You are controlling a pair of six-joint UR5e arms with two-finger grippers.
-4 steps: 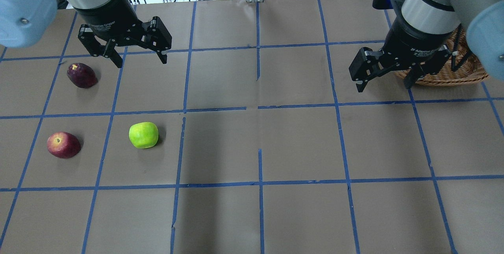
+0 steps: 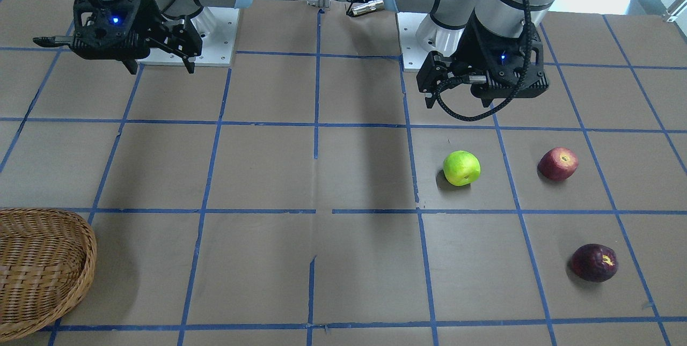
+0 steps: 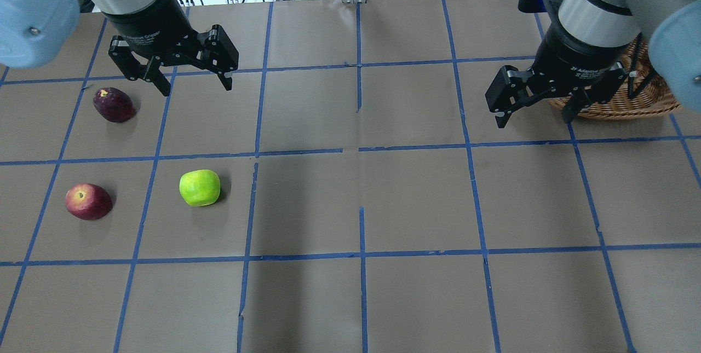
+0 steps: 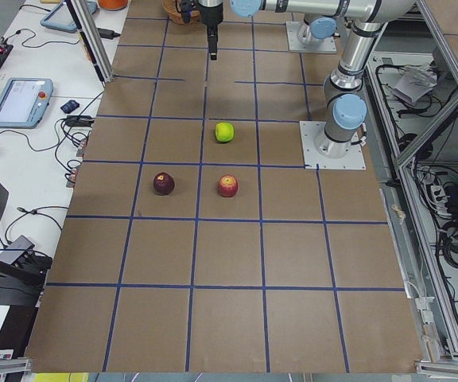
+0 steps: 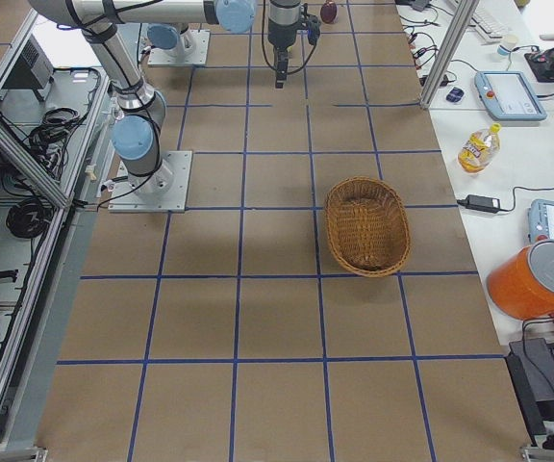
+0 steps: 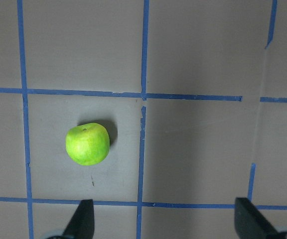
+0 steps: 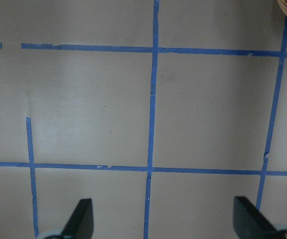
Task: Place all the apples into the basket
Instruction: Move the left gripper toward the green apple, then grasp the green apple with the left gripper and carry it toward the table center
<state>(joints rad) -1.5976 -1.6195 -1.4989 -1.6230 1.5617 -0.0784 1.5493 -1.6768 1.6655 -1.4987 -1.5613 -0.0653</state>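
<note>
1. Both pincers stood with fingers spread wide and nothing between them. The left gripper [image 3: 196,82] hung above the table on the apples' side. The right gripper [image 3: 532,117] hung just beside the basket [image 3: 619,109].
2. All three apples lay on the table in the robot's left half, well apart from the basket at the far right. None was in it.
3. Governing relation: in the overhead view, the green apple [image 3: 200,187] lay almost straight towards the robot from the left gripper. In the left wrist view it sat ahead of the fingertips [image 6: 83,219], nearer the left-hand one and off the midline between them.
4. The maroon apple [image 3: 114,104] lay near the left gripper's outer finger. The red apple [image 3: 87,201] lay further towards the robot, beside the green one.
5. The apples were near-round, so no long axis appeared to constrain the grip angle.
6. Judgement: the left arm was clearly nearer every apple. The right was nearer only the basket.
7. Against the overhead frame a moment earlier, the apples, basket and right gripper showed no displacement. The left gripper had shifted marginally at most, with its fingers equally spread.
</note>
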